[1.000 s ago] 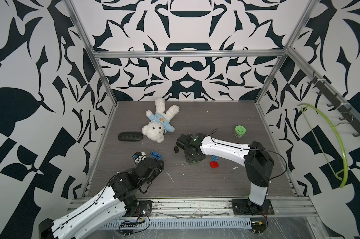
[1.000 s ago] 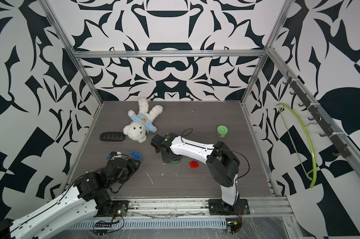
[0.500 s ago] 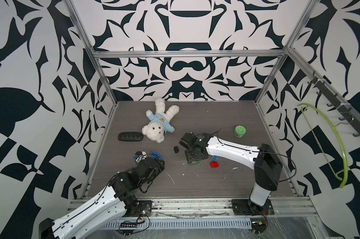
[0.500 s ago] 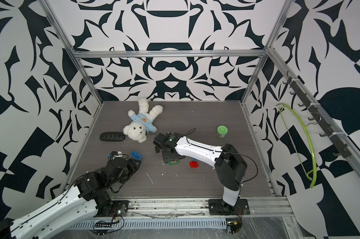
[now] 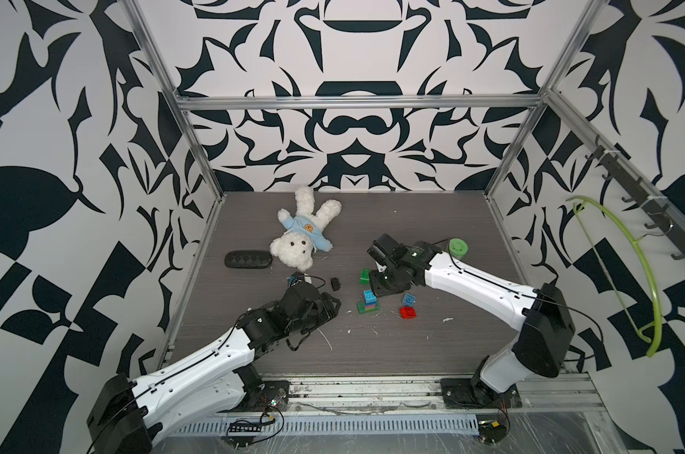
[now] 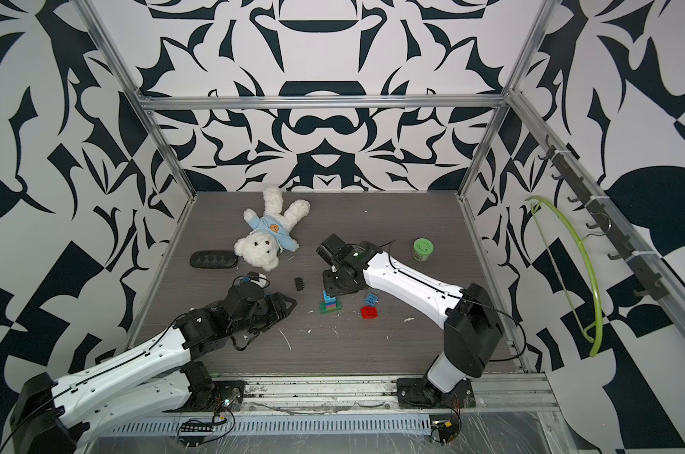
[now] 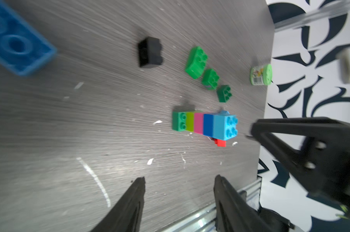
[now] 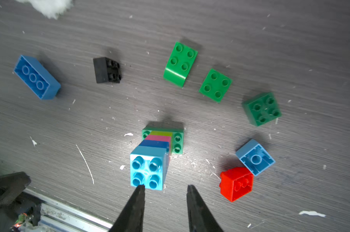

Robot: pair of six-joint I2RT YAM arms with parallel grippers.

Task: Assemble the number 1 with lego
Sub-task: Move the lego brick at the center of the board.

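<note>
The right gripper (image 8: pixel 165 186), narrowly parted and empty, hovers over the lego tower (image 8: pixel 148 168), upright in the middle of the bench (image 8: pixel 270 40) on a wider green base brick (image 8: pixel 178 141), likely for steadiness.

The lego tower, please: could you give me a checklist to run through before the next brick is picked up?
1. Lego tower upright on the table: ok.
2. Studs of its top light blue brick uncovered: ok.
3. Right gripper empty, jaws apart: ok.
4. Left gripper empty, apart from the tower: ok.
5. Red brick studs up: not ok, it lies on its side.
6. Tower layers pressed fully together: cannot tell.
</note>
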